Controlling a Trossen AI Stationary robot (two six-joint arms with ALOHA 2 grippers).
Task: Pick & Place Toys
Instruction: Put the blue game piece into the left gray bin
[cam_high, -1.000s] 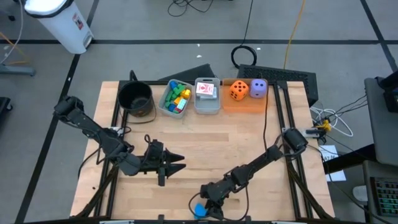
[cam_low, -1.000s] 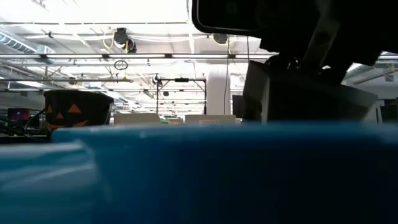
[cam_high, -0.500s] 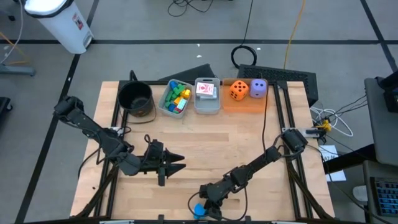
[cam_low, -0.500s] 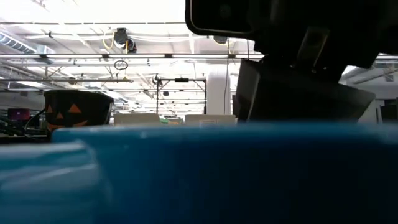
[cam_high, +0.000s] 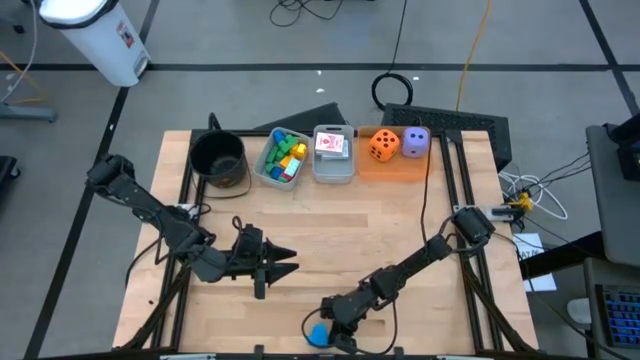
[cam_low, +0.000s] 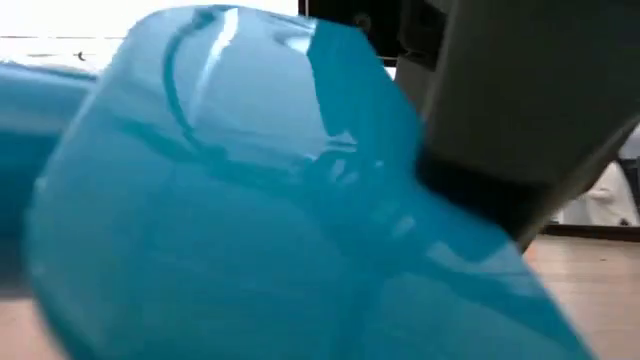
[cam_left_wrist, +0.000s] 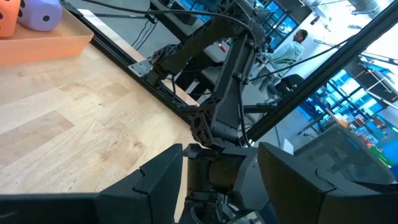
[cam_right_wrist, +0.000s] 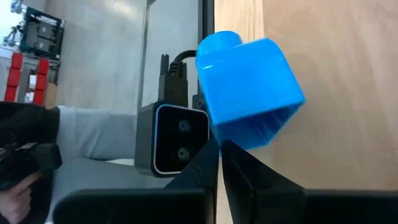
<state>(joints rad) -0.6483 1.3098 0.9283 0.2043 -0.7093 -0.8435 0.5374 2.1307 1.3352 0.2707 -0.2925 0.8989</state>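
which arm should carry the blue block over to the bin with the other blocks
Right. The right gripper at the table's near edge is at the blue block, its fingertips pinching the block's lower edge. The left gripper hangs open and empty over mid-table. The bin of blocks sits at the far edge.

So the back edge of the worktop (cam_high: 320, 215) has everything in a row. Taking the pot (cam_high: 217, 157) as the landmark: right of it sits the bin (cam_high: 263, 168) holding the blocks (cam_high: 287, 155), then a second bin (cam_high: 333, 172) with the cards (cam_high: 331, 145) in it, then the tray (cam_high: 395, 165) carrying two dice (cam_high: 384, 145) side by side. One block (cam_high: 319, 335) is way off at the front edge, opposite the pot's row, just beside the right gripper (cam_high: 333, 332). The left gripper (cam_high: 283, 262) is in front of the pot, toward the middle.
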